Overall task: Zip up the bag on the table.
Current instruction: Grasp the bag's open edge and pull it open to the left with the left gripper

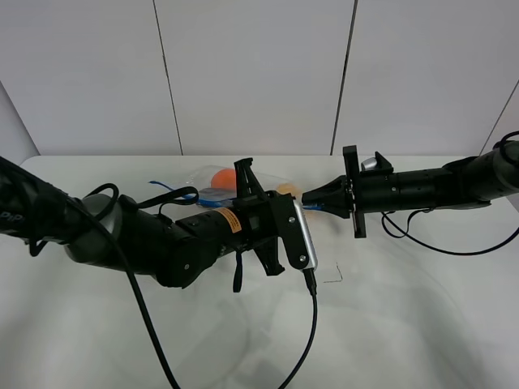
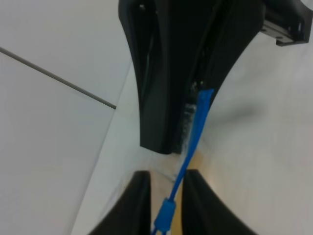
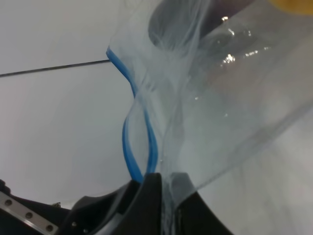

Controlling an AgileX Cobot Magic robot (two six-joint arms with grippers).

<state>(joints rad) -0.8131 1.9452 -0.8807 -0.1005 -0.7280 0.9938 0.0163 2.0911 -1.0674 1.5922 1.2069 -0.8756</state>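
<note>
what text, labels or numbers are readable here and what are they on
orange sticker on the black left arm: black print, too small to read
grey lettering on that arm at the picture's edge: cut off, unreadable
clear plastic zip bag: no print visible

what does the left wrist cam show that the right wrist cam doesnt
Only the left wrist view: the blue zipper strip running between the left gripper's fingers, and a thicker blue piece on the strip, likely the slider.
Only the right wrist view: the clear crinkly plastic zip bag spread wide, the strip's two sides bowed apart, and a dark purple shape and a yellow shape through the film.
Both: the left gripper, the right gripper shut on the bag's end, the strip, and the white table.
</note>
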